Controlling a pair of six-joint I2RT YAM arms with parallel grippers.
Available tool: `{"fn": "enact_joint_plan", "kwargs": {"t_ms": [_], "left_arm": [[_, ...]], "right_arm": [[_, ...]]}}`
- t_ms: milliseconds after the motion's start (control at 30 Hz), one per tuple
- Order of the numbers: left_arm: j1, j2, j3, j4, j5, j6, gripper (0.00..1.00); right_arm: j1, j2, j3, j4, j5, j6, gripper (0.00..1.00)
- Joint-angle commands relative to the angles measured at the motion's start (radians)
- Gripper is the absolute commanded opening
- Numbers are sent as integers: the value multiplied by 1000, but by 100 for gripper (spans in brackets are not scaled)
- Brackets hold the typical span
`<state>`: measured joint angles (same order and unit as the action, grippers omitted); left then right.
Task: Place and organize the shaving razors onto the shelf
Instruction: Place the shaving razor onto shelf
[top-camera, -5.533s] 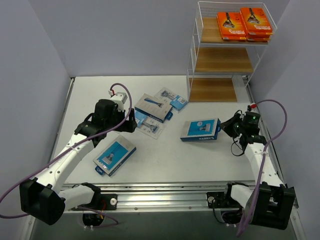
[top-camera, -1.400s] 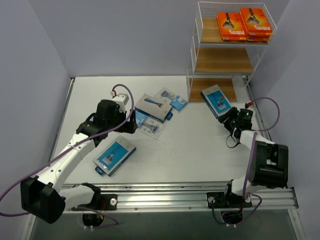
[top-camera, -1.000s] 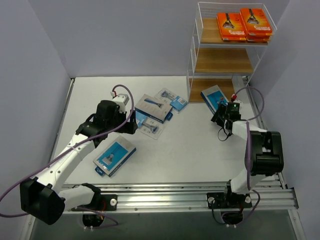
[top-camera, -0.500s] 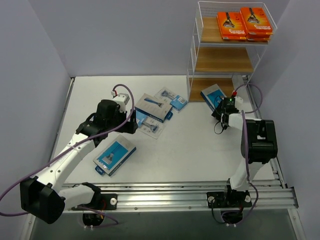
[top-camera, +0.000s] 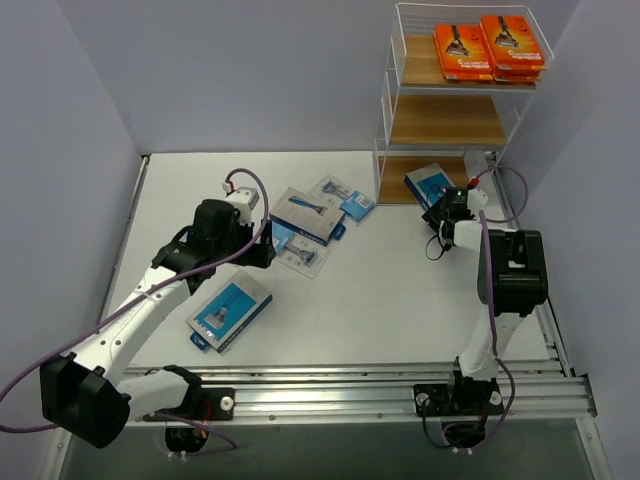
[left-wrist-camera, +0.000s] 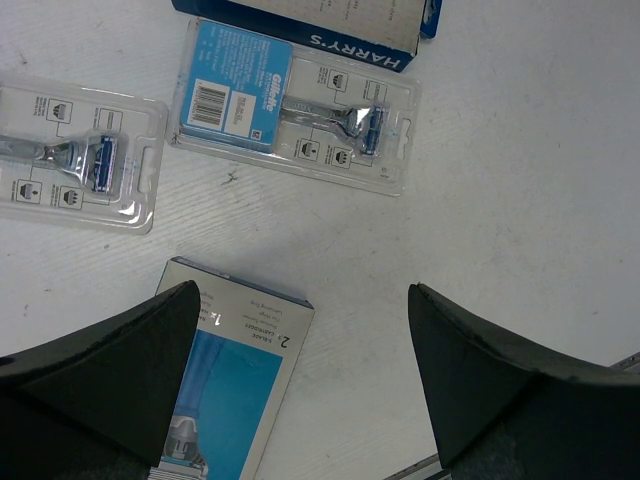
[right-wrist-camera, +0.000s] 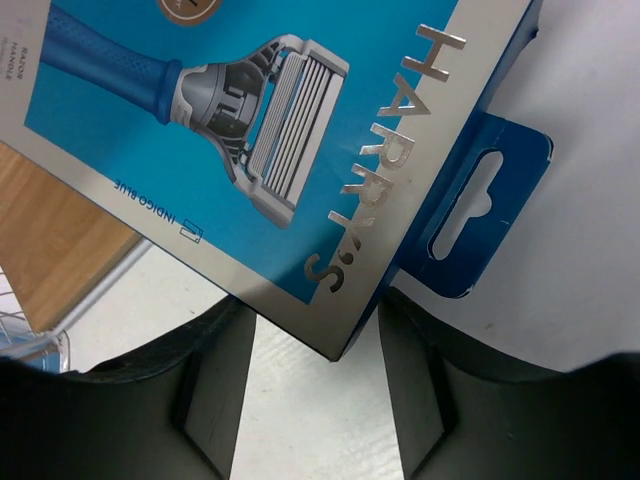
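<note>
Since a few seconds ago the right pincer (top-camera: 447, 206) has carried a blue razor box (top-camera: 430, 184) from the middle of the surface (top-camera: 400, 320) toward its far right corner. Its jaws are now partly open around one edge of the box, which is tilted, at the open front of the shelf (top-camera: 445, 122), level with the bottom tier; whether the box rests on the wood yet I cannot tell. Orange boxes (top-camera: 490, 47) already sit on the top tier, while the middle tier shows only wood. The left pincer (top-camera: 262, 248) hangs with jaws wide apart over the left half, gripping nothing. A far box (top-camera: 307, 213), a near box (top-camera: 229, 310) and several blister packs (top-camera: 300, 256) lie unsorted on the surface, so the job looks roughly half done.
</note>
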<state>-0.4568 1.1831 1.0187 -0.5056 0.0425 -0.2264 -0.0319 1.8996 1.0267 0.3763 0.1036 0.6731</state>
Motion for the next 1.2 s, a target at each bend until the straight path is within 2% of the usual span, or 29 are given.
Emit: {"fn": "enact_joint_plan", "kwargs": {"t_ms": [0,400,833,1167], "left_arm": [[-3,4,50,7,11,9,94],[-3,6,50,6,17,10,94],[-3,7,54,4,19,12,94],[-3,15,55,3,26,12,94]], "right_arm": [[4,13,42,39,5,65,45],[6,55,72,104,18,215,40],[1,128,210,49,28,215,40],[-13,150,220,46,41,240,40]]}}
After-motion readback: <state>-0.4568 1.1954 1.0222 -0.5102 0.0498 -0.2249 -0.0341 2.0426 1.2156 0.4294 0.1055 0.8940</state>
